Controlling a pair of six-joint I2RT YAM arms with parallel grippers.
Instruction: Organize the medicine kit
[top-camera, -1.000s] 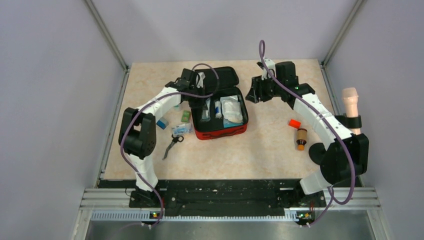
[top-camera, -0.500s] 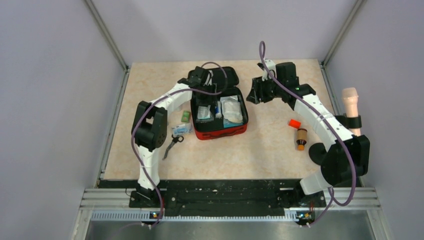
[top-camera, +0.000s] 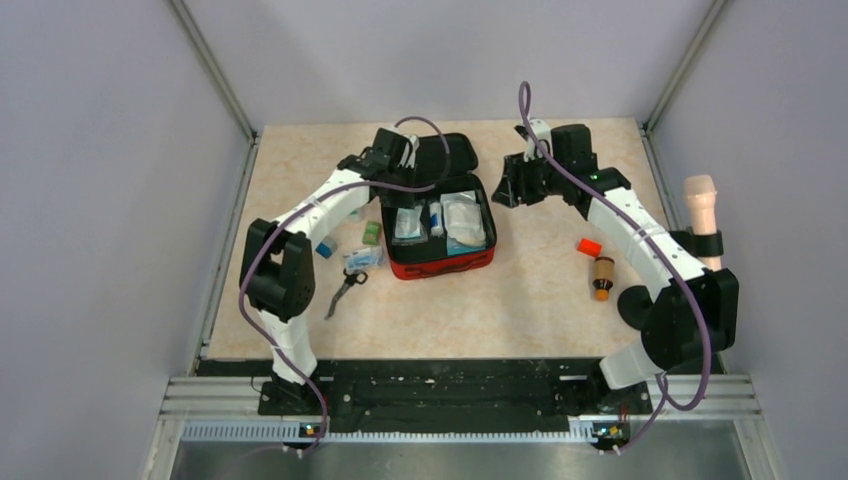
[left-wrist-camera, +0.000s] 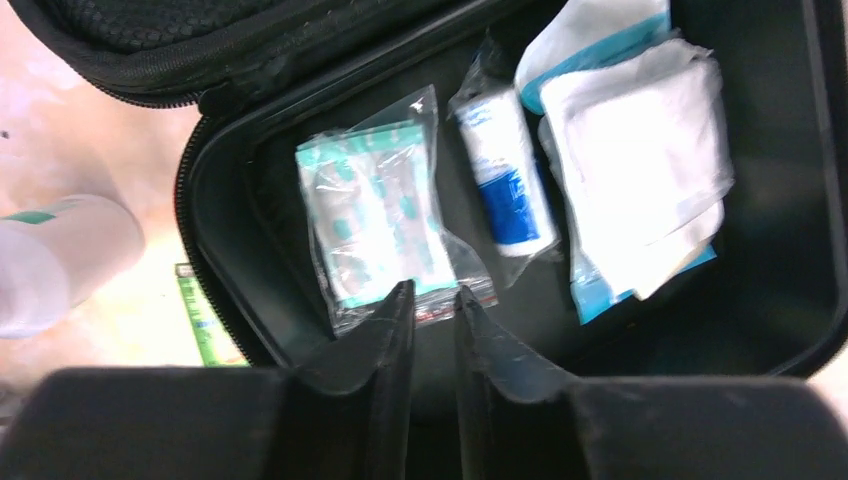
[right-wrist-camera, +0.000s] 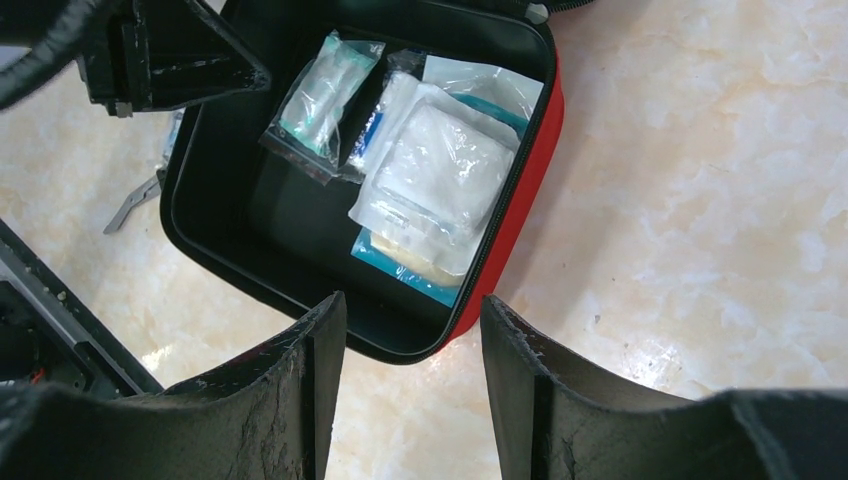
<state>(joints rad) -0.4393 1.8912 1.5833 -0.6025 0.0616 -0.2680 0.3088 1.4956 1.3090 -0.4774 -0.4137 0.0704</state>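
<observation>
Left end effector (left-wrist-camera: 432, 292) hangs over the far left edge of the medicine kit (left-wrist-camera: 215, 250), jaws parted by a narrow slit with nothing between them: released, grasping nothing. Just beyond its tips a clear sachet (left-wrist-camera: 375, 225) with teal print lies flat on the black lining, so this arm appears stationed to serve that left-hand slot. The kit sits on the desk (top-camera: 520, 300) between the two arms, toward the far side, with its lid (top-camera: 455, 150) folded back away from the robot, which leaves the tray open from above. Contents lie side by side: sachet on the left, bandage roll (left-wrist-camera: 505, 175) in the middle, white gauze pads (left-wrist-camera: 640, 160) stacked over a blue-edged packet on the right, an order that leaves bare lining at the front. Right end effector (right-wrist-camera: 410, 305) hovers beside the kit's right wall, jaws wide and empty, judged on standby clear of the left arm's working space. Outstanding on the desk: green packet (top-camera: 372, 232), clear packet (top-camera: 362, 258), blue box (top-camera: 323, 247) and scissors (top-camera: 343, 290) left of the kit; orange-red box (top-camera: 589, 246) and brown bottle (top-camera: 602, 275) well apart on the right. Each group lies within the nearer arm's reach. Task judged partly complete.
</observation>
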